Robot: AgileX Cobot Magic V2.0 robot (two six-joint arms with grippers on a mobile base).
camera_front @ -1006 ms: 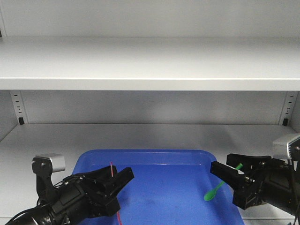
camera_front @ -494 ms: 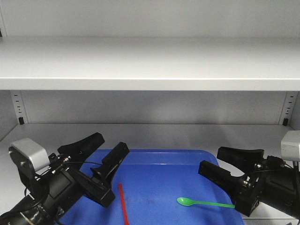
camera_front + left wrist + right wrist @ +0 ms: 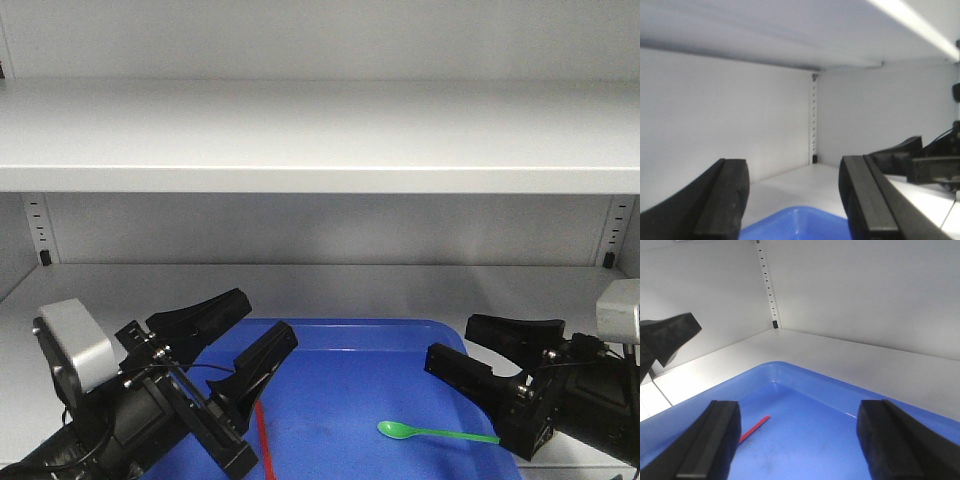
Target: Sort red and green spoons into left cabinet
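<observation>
End effectors (image 3: 243,329) agape over blue tray (image 3: 350,340).

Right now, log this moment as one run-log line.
left pincer: open, empty | right pincer: open, empty | red spoon: lying in blue tray | green spoon: lying in tray | tray: on cabinet shelf

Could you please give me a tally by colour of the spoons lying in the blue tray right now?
Red spoon: 1
Green spoon: 1
Total: 2 spoons, both lying loose in the blue tray; neither the left gripper nor the right gripper holds one, and both are open.
</observation>
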